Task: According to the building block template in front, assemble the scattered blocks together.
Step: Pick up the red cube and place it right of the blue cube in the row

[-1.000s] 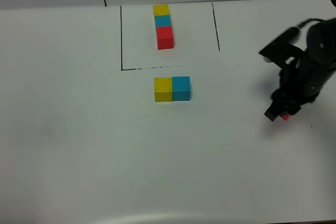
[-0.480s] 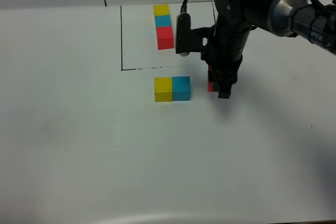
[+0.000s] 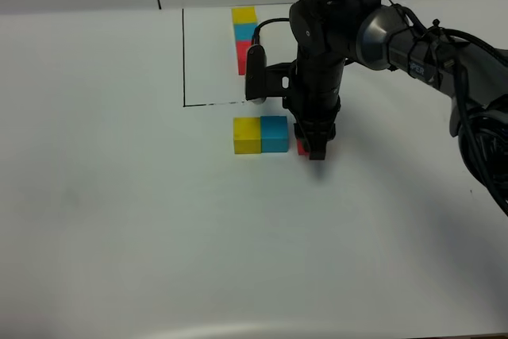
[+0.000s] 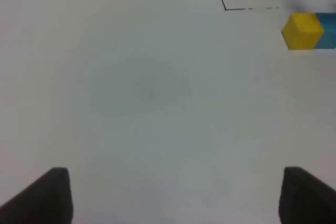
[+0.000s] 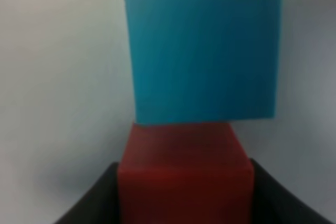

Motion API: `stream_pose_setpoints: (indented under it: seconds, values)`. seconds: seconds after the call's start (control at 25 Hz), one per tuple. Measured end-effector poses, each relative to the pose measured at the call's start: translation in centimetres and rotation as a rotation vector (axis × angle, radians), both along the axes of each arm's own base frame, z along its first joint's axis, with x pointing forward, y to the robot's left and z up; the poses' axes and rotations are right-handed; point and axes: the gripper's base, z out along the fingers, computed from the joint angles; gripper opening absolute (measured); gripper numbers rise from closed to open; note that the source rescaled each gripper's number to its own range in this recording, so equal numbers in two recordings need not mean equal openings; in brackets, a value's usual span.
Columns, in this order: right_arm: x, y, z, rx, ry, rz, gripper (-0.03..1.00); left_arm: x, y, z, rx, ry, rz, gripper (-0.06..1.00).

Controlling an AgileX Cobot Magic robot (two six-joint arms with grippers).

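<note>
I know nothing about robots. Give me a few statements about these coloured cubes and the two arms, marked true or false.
1. The loose yellow matte cube touches the loose cyan-blue matte cube. True.
2. The right gripper is shut on the red matte cube. True.
3. The red matte cube is next to the yellow one. False: it is on the cyan-blue cube's other side, away from yellow.
4. The left gripper grips a block. False: it is open and holds nothing.
</note>
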Motion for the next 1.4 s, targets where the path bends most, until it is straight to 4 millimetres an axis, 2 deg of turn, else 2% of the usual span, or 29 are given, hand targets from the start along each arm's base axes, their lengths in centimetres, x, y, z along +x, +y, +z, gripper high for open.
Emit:
stream_pose_setpoints:
  seconds: [0.56,1.4]
  values:
    - [0.16,0.93,-0.18,0.052,-0.032,0.001,0.01,0.00,0.00,0.00,0.000,0.000,0.000,0.83]
    - [-0.05,0.83,-0.21,0.033,-0.011,0.082,0.01,0.00,0.00,0.00,0.000,0.000,0.000,0.83]
